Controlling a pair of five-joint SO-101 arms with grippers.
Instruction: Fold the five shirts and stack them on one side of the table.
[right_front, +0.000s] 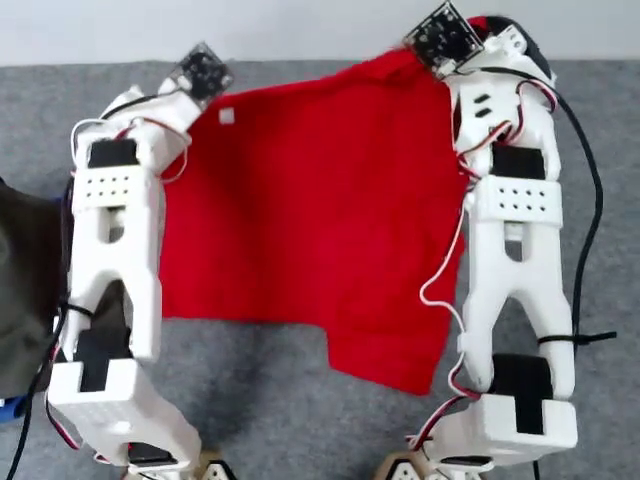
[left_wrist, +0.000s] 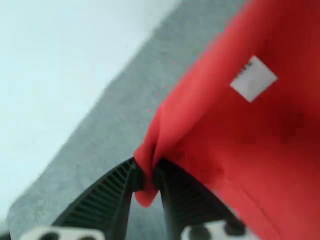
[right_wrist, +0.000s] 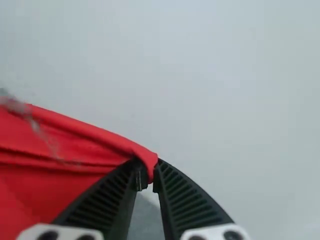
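Red shirt (right_front: 310, 220) is spread out and partly lifted off the grey table cover (right_front: 270, 400) between the two arms, its far edge at the back of the table. We note a white tag (left_wrist: 253, 78) on the cloth near the far corner on the left arm's side. One part of the shirt extends farther toward the arm bases, beside the right arm. Left gripper (left_wrist: 145, 177) is closed on the tagged far corner, a fold of red fabric pinched between its black ribbed jaws. Right gripper (right_wrist: 146, 176) is likewise clamped on the opposite far corner, the hem bunched at its jaw tips. We record a dark garment (right_front: 18, 290) lying at the table edge outside the left arm, apart from the red shirt.
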